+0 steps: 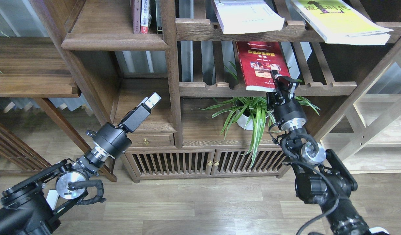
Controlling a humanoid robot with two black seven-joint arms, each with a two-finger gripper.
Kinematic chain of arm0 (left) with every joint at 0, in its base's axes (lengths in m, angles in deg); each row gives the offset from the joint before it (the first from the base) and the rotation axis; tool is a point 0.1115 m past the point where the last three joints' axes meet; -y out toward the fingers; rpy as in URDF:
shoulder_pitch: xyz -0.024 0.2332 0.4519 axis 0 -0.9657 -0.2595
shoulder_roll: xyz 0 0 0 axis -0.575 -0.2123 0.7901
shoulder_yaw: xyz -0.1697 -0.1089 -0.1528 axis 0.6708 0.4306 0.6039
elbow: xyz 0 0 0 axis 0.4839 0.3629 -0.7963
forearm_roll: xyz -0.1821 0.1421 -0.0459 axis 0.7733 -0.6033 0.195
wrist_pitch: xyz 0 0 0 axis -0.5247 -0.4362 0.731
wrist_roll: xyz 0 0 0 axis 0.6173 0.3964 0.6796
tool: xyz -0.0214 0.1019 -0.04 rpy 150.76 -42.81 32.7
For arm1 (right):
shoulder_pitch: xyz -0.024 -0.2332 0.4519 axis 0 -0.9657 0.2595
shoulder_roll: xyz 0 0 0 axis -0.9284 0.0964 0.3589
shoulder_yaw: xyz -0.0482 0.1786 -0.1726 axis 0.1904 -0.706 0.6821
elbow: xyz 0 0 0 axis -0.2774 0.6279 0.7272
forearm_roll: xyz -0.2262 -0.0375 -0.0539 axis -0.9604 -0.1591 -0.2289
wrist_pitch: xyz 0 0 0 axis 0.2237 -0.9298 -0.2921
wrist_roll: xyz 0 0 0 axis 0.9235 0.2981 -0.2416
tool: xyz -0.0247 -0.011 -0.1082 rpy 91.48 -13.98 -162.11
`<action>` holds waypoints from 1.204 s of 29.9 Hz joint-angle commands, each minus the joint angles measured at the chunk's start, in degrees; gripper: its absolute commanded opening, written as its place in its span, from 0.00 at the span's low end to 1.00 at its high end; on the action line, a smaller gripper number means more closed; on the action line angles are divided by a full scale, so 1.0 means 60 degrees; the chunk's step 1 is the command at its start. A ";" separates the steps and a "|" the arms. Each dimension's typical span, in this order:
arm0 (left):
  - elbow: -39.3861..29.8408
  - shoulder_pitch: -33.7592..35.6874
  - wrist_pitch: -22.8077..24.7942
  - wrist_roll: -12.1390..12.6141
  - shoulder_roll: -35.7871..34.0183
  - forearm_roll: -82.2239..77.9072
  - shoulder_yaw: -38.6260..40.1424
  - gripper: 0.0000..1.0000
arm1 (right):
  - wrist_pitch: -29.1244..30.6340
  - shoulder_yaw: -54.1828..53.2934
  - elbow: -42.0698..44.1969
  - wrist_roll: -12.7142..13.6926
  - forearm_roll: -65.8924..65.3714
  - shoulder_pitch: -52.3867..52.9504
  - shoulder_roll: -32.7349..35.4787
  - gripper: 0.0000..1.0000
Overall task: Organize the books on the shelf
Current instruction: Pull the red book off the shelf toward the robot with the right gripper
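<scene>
— Where are the books?

— The dark red book (259, 65) lies on the lower slatted rack (331, 87), the white book (249, 16) and yellow-green book (342, 21) on the upper rack (200, 31). The plank shelf (115, 40) sits upper left.

— And the jaws?

— The right gripper (276, 75) is at the red book's lower right corner; I cannot tell whether it pinches. The left gripper (153, 99) hangs free, jaws pressed together, holding nothing.

Red book (257, 65), white book (249, 14), yellow-green book (340, 19)
</scene>
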 commanded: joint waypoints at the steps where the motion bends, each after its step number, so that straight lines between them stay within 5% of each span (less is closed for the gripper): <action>1: 0.0296 -0.0020 0.0000 -0.0030 0.0202 0.0033 0.0000 0.99 | 0.0872 0.0364 -0.0502 0.0004 0.0215 -0.0528 0.0000 0.04; 5: 0.0925 0.0023 0.0000 -0.0030 0.0568 0.0383 0.0000 0.99 | 0.1923 0.0935 -0.0942 -0.0011 0.0244 -0.1143 0.0000 0.04; 24: 0.1791 0.0566 0.0000 0.0029 0.0891 0.1000 -0.0073 0.99 | 0.1923 0.2928 -0.2524 -0.0055 -0.0034 -0.2799 0.0000 0.04; 31: 0.1777 0.0492 0.0000 0.1609 0.1081 0.1570 -0.0293 0.99 | 0.1923 0.3060 -0.2745 -0.0025 -0.0078 -0.3064 0.0000 0.05; 36: 0.1631 0.0668 0.0000 0.1859 0.1213 0.2068 -0.0293 0.99 | 0.1923 0.3163 -0.2745 -0.0011 -0.0312 -0.3049 0.0000 0.05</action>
